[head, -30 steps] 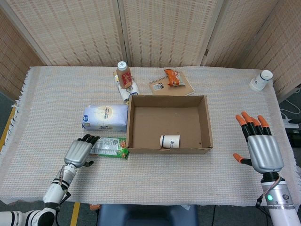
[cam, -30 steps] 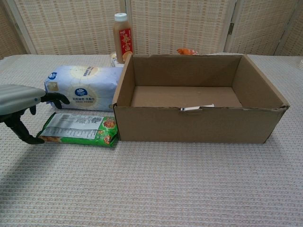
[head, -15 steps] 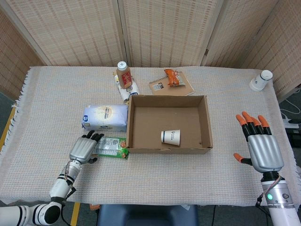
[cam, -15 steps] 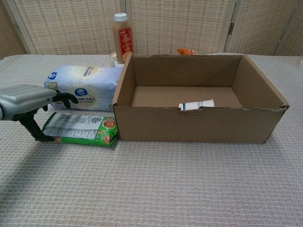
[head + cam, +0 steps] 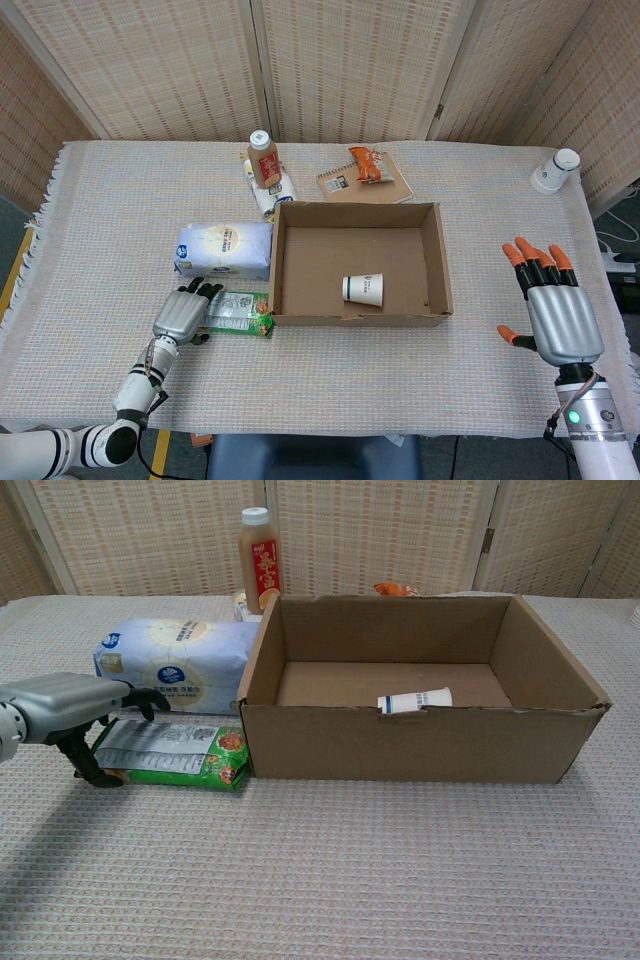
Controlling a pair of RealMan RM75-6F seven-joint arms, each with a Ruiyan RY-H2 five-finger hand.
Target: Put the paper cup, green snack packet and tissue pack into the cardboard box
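Starting at the left, our left hand (image 5: 182,316) has crept forward over the last second and now sits at the outer end of the green snack packet (image 5: 238,312). In the chest view its dark fingers (image 5: 140,699) reach over the top of the packet (image 5: 170,752) while the thumb hooks low at the near corner, so the hand brackets the end without yet closing on it; the packet lies flat on the table (image 5: 330,380). We judge this as the approach to a grasp, with the lift yet to come.

At about twelve o'clock from the packet, touching or just beside it, lies the tissue pack (image 5: 224,250), untouched, its right end against the left wall of the cardboard box (image 5: 438,262). The packet's own right end also meets that wall.

Inside the box, the paper cup (image 5: 363,288) lies on its side; it has rolled from the near wall a little toward the middle of the floor and seems settled now. So one of three things is in, and two wait outside.

Beyond the box, at roughly eleven o'clock, stands a bottle (image 5: 263,159); at twelve to one o'clock a notebook (image 5: 365,182) carries an orange snack (image 5: 366,165). A second cup (image 5: 554,171) stands far off at two o'clock.

At the far right, our right hand (image 5: 556,310) hovers at three o'clock from the box, palm flat, fingers spread wide, empty and unmoved.
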